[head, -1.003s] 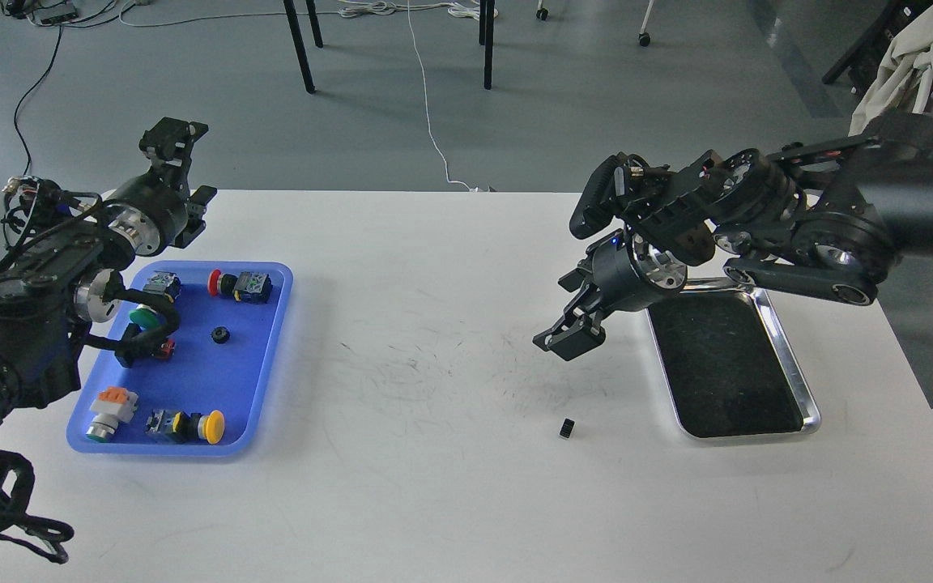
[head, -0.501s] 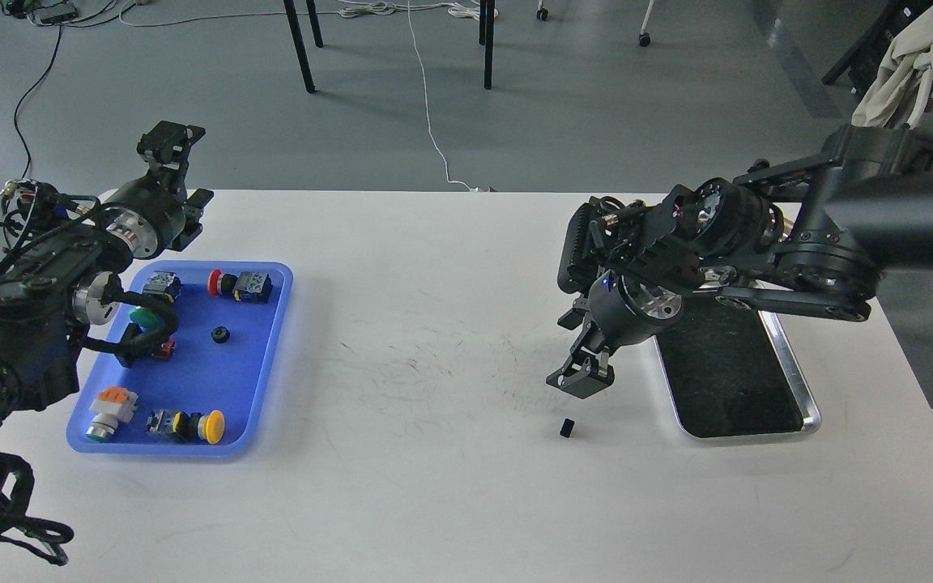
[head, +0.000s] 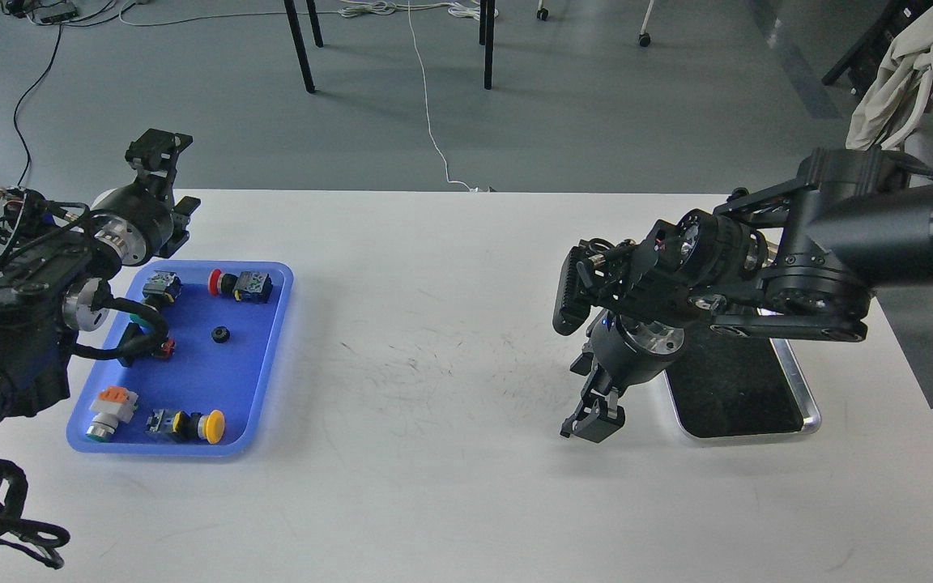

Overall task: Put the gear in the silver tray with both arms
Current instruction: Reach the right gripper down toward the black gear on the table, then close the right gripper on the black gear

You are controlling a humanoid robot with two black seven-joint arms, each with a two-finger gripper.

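Observation:
My right gripper (head: 590,424) points down at the white table just left of the silver tray (head: 803,397), its fingers wide apart. The small black piece that lay on the table there a moment ago is hidden under or between the fingers. The silver tray's dark bottom holds nothing that I can see; my right arm covers its far end. A small black gear-like ring (head: 220,334) lies in the blue tray (head: 268,356). My left gripper (head: 155,151) is raised behind the blue tray's far left corner; its fingers cannot be told apart.
The blue tray also holds several push-button switches: red (head: 216,282), yellow (head: 210,426), orange and white (head: 110,402). My left arm (head: 37,300) hangs over its left side. Chair legs and cables are on the floor beyond the table.
My right gripper has come down and toward me, from above the table beside the silver tray onto the spot of the small black piece, now hidden. My left gripper has drifted slightly left.

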